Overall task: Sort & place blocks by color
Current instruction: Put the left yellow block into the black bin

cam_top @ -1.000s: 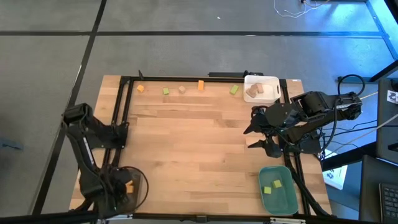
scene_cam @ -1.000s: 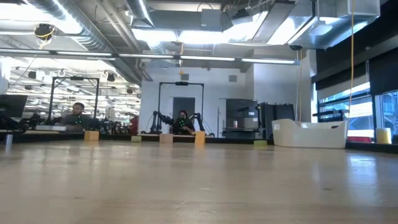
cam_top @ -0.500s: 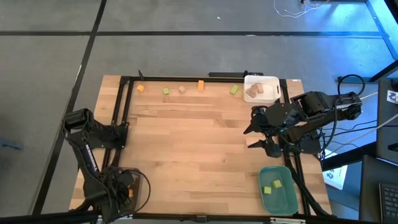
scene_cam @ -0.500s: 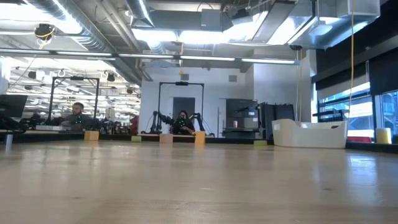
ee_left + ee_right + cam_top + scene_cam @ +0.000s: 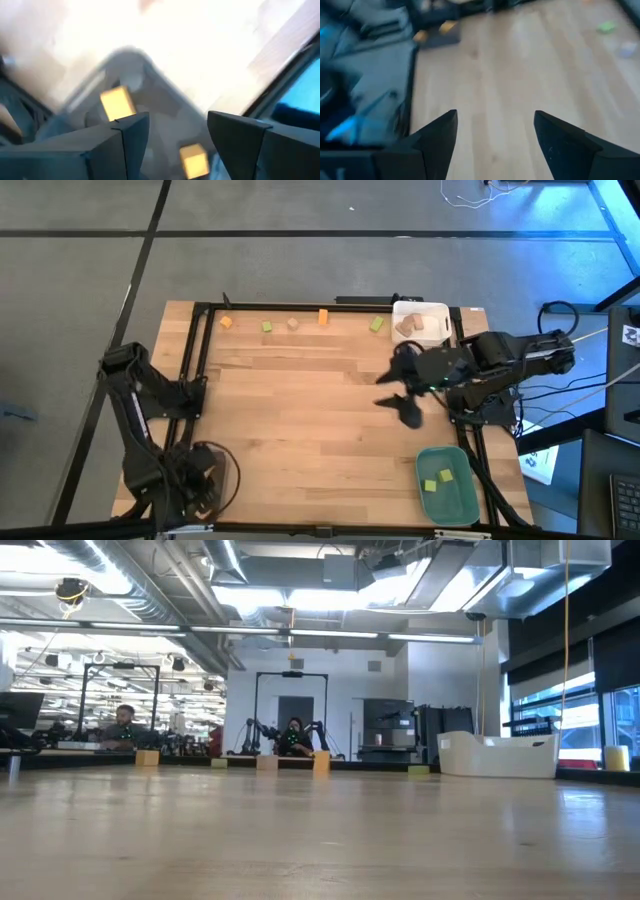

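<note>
Five blocks lie in a row along the table's far edge: an orange block, a green block, a tan block, an orange block and a green block. Two orange blocks lie in the grey tray at the near left corner. My left gripper hangs open over that tray. My right gripper is open above bare wood right of centre, holding nothing. The green tray holds two green blocks, and the white tray holds tan ones.
A dark frame runs along the table's left, far and right edges. The white tray stands at the far right corner and the green tray at the near right. Bare wood fills the table's middle. A person sits in the room behind.
My right gripper has moved from the table's right edge toward its middle, staying open and holding nothing. My left gripper has let go of an orange block into the grey tray.
</note>
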Motion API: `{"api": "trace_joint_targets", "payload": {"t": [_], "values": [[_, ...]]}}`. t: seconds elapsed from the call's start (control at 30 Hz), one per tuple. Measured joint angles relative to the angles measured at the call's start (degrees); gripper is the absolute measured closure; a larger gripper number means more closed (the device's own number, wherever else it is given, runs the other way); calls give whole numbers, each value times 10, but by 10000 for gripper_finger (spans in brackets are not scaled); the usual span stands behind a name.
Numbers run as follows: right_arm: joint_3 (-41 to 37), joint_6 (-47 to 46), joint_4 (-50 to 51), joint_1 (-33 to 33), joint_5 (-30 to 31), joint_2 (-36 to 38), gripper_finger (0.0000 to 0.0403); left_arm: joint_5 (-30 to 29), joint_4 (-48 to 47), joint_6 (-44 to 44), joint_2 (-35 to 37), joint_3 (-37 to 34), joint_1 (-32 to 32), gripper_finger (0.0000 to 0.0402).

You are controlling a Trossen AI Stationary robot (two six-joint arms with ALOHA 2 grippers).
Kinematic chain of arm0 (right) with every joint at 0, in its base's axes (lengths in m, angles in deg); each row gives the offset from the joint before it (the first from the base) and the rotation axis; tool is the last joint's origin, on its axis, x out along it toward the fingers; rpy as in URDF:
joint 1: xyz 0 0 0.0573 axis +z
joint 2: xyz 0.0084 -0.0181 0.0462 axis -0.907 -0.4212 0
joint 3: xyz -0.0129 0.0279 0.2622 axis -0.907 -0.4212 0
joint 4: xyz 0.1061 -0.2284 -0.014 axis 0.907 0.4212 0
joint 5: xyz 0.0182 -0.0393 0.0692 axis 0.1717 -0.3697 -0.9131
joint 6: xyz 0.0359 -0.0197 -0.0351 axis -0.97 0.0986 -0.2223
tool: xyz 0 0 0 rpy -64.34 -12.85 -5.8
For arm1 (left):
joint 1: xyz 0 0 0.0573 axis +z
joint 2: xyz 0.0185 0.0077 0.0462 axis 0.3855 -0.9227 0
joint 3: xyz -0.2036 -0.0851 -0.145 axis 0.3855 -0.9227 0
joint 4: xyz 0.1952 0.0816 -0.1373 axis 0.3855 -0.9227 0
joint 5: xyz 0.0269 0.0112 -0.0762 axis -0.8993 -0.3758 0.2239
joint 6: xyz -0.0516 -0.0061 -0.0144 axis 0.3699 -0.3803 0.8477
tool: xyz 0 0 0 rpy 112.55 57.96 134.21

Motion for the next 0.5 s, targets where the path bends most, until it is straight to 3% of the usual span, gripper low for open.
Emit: {"api": "trace_joint_targets", "payload": {"t": [0.23,0.4,0.5], "values": [[0,-7,-88,-81,13,-60,141,-87,-108,-97,58,57,91,207],[0,-28,-103,-153,5,-88,141,-94,-205,-111,100,71,186,207],[0,-43,-103,-190,2,-101,141,-93,-205,-127,141,59,255,207]]}}
